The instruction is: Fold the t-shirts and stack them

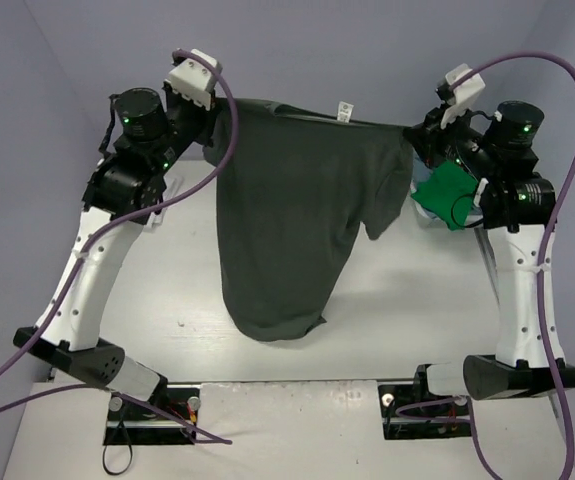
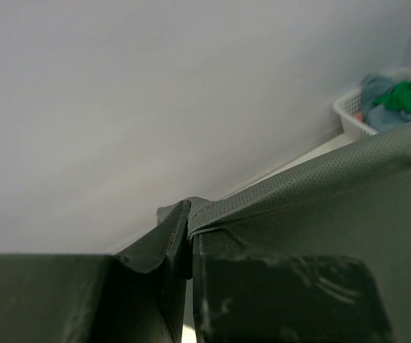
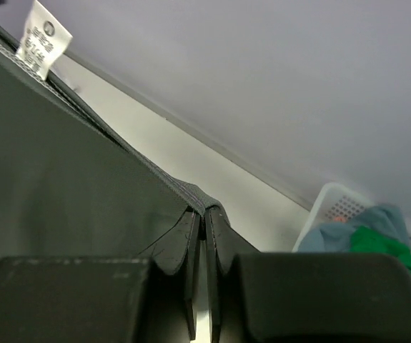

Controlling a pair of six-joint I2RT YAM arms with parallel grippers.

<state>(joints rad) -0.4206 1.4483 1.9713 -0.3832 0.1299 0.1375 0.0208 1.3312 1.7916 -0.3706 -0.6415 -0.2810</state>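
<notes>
The dark grey mesh-knit t-shirt hangs spread between my two arms above the white table, with its top edge pulled into a nearly straight line from one gripper to the other. The left gripper is clenched on one upper corner of the fabric; in the left wrist view the cloth bunches right at the pinched fingertips. The right gripper is clamped on the opposite corner, a seam folded between its closed fingers. A small white printed label stands up from the top edge, nearer the right arm. From overhead the body of the shirt drapes down toward me, one short sleeve dangling on the right side. I cannot tell whether the lower hem touches the table. Behind the right arm sits a white plastic laundry basket holding a bright green garment and a grey-blue garment.
</notes>
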